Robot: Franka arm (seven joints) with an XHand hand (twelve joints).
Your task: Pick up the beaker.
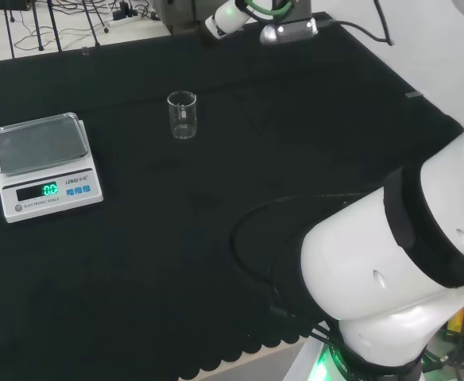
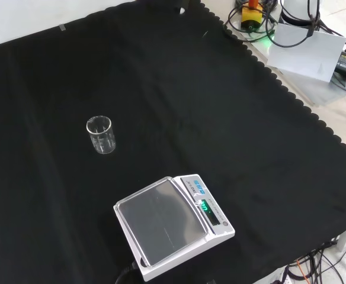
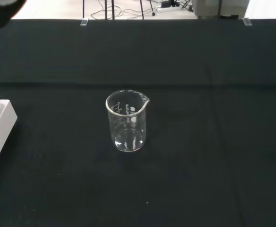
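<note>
Wrist view looks straight at a small clear glass beaker [image 3: 126, 121] standing upright on the black cloth [image 3: 213, 165], its open mouth up and its long side running straight up and down. A little pouring lip pokes out from the rim. It looks empty. No finger touches it, and I cannot tell if the fingers are curled or straight.

From the head view, the beaker [image 1: 182, 114] stands alone, well apart from the white weighing scale [image 1: 44, 165] to its left. In the front view the beaker [image 2: 101, 135] stands farther back than the scale [image 2: 173, 225], with bare cloth all around it.
</note>
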